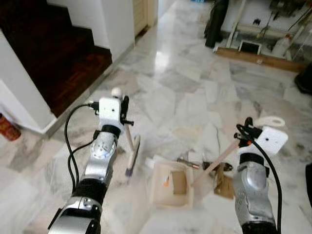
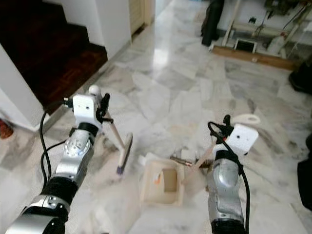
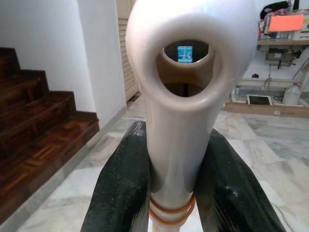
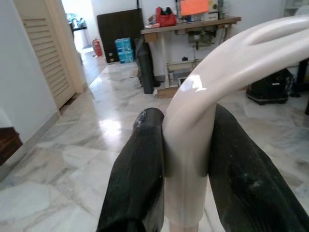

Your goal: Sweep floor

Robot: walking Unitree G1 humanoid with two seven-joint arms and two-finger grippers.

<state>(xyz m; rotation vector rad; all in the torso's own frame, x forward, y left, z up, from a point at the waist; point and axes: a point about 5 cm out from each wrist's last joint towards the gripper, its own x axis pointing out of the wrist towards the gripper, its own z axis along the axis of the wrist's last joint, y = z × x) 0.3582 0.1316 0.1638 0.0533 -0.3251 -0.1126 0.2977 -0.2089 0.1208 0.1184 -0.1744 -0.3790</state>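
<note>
My left gripper [image 1: 125,109] is shut on the pale handle [image 3: 176,121] of a small broom. The broom's head [image 1: 132,155] rests on the marble floor, to the left of the dustpan. My right gripper [image 1: 246,127] is shut on the long looped handle [image 4: 193,145] of a cream dustpan [image 1: 158,192]. The dustpan lies flat on the floor between my arms. A brown scrap [image 1: 179,181] and an orange bit lie in the pan. More litter [image 1: 189,162] and a brown cardboard piece [image 1: 224,184] lie on the floor just beyond and to the right of it.
Dark wooden stairs [image 1: 53,53] rise at the left behind a white wall [image 1: 119,24]. A red can [image 1: 9,127] stands by the wall's base. Far ahead on the right lie a wooden plank [image 1: 258,58], a black bag [image 1: 217,22] and table legs. Open marble floor stretches ahead.
</note>
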